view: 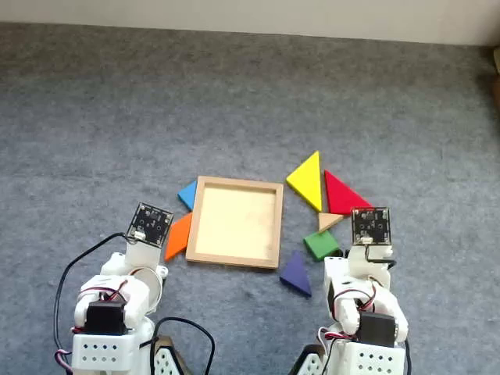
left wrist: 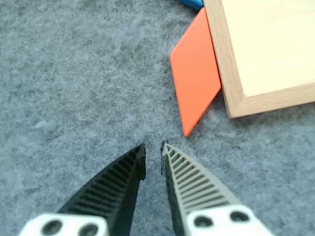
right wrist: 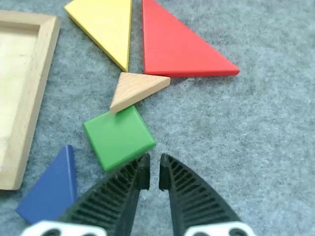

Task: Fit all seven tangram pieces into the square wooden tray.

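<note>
Tray (view: 193, 221), square, pale wood, lies flat mid-bench on the grey felt bench (view: 117, 117). Its floor is bare; no piece is in it.

Seven pieces, all on the felt outside the tray:
- light blue triangle (view: 187, 194) at the tray's far left corner, touching or nearly touching the rim.
- orange parallelogram (view: 179, 235) just beside the left rim, one long edge running along it.
- yellow triangle (view: 307, 180) off the far right corner, close to the rim.
- red triangle (view: 342, 195) beside the yellow one, with a thin strip of felt between them.
- small bare-wood triangle (view: 329, 221) just below those two, one corner touching the green square (view: 321, 244).
- dark blue triangle (view: 296, 273) near the tray's near right corner, apart from the rim.

Left pincer (left wrist: 152, 147): jaws pressed nearly together with a slim gap at the tips, pinching nothing, over bare felt near the parallelogram's near point.

Right pincer (right wrist: 150, 169): jaws likewise nearly together, pinching nothing, with its tips just beside the green square's near corner.

Both arms sit at the near edge of the bench, the left arm beside the orange piece and the right arm by the green one.
</note>
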Robot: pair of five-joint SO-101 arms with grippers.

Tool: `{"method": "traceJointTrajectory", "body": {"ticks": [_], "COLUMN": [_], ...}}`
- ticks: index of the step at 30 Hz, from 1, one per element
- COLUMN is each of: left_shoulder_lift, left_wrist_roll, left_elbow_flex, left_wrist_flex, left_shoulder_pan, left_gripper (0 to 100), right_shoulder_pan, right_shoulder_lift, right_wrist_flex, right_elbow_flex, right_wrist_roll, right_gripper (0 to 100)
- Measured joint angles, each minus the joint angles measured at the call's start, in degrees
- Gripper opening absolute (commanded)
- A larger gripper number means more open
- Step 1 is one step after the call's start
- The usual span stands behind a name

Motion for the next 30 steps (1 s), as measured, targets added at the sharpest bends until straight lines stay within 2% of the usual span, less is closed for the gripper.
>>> {"method": "traceJointTrajectory", "body": {"ticks": [30], "left_shoulder_lift": [0.0], "left_wrist_roll": [0.0], "left_elbow_flex": [-0.44], "left_wrist_flex": [0.0], "left_shoulder_pan": [-0.09], "left_gripper": [7], "right_shoulder_pan": [0.0], "right_shoulder_lift": [0.0], "right_wrist_flex": [0.0], "right_elbow_flex": [-0.79], "right_wrist_roll": [0.0], "right_gripper": [4.9]}}
